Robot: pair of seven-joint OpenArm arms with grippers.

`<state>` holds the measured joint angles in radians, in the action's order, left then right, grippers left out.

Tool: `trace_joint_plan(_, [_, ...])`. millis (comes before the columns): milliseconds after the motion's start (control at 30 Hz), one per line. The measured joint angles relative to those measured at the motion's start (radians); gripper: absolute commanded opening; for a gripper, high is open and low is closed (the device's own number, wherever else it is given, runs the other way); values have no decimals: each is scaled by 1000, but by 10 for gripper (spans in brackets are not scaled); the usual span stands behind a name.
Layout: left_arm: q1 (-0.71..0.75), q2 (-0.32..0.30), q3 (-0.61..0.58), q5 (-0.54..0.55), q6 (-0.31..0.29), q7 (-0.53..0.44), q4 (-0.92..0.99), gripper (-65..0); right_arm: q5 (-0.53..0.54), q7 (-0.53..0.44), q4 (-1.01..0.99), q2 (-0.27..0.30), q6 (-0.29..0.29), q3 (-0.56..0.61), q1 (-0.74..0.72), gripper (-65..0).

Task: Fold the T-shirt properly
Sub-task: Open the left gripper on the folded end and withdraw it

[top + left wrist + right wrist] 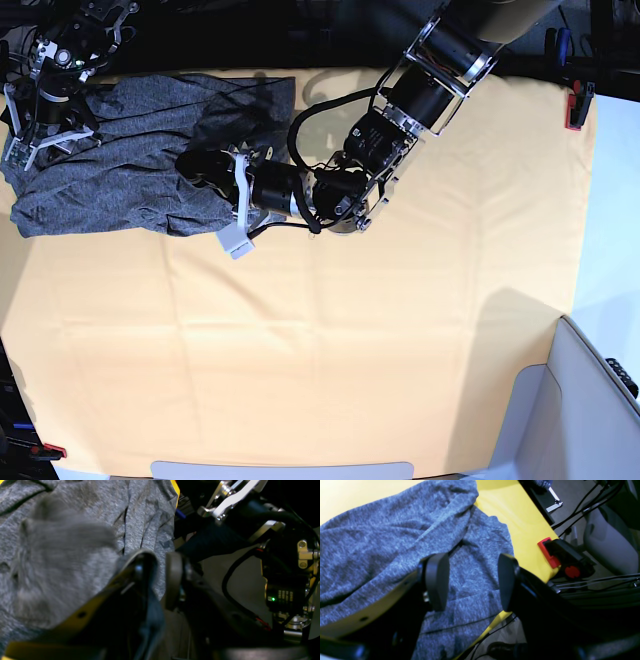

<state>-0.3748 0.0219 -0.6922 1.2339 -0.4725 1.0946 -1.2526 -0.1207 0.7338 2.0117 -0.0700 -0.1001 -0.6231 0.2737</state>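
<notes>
The T-shirt [130, 160] lies bunched at the table's [400, 350] far left corner, part of it reaching the edge; the right gripper [470, 580] hovers over its edge portion, fingers spread and empty, while the left gripper [160, 577] is at its right end, fingers slightly parted with cloth draped over one finger [140, 567].

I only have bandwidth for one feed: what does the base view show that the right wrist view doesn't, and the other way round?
Only the base view shows both arms at once, the left pincer reaching onto the shirt, the shirt bunched at one corner of the cloth, and how much bare yellow-orange table cloth is left. Only the right wrist view shows the right pincer close up, jaws apart and empty over the fabric, and the red clamp at this table edge. Both show the grey shirt lying crumpled on the cloth.
</notes>
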Motion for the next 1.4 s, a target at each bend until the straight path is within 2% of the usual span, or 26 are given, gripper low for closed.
trace_joint_plan(100, [-2,0,0,0,-10,0,0,-453,0,2,0,0,0,0,0,-336])
trace_joint_plan(200, [-2,0,0,0,-59,0,0,-448,0,3,0,0,0,0,0,-336])
trace_joint_plan(367, [-2,-3,1,0,-63,3,-6,-448,0,3,0,0,0,0,0,-336])
trace_joint_plan(467, [-6,-43,-1,8,-59,5,-66,-453,0,3,-1,0,0,0,0,-336])
trace_joint_plan(533, [-17,-89,1,8,-53,8,-113,-508,0,3,-1,0,0,0,0,-336])
trace_joint_plan(567, [-19,-115,2,-2,-7,17,-144,-548,0,3,-1,-1,0,0,0,-336])
trace_joint_plan(667, [-15,-191,5,2,80,29,-223,-650,0,-1,-1,0,0,2,-2,-336])
trace_joint_plan(767, [-7,-237,5,1,186,27,-269,-643,0,0,-1,-1,0,2,-2,-336])
trace_joint_plan(867, [40,-263,7,1,249,19,-317,-645,-1,-1,-2,-1,0,2,-5,-336])
trace_joint_plan(1033, [98,-259,1,-2,301,29,-322,-645,-6,0,1,7,3,85,1,-337])
trace_joint_plan(1100, [101,-260,1,-6,301,23,-322,-645,9,-1,19,9,1,159,3,-338])
trace_joint_plan(1333, [157,-267,0,-134,309,21,-323,-645,11,-3,26,12,1,432,17,-339])
trace_joint_plan(1400, [170,-282,0,-163,308,26,-325,-645,9,-3,26,13,0,509,17,-363])
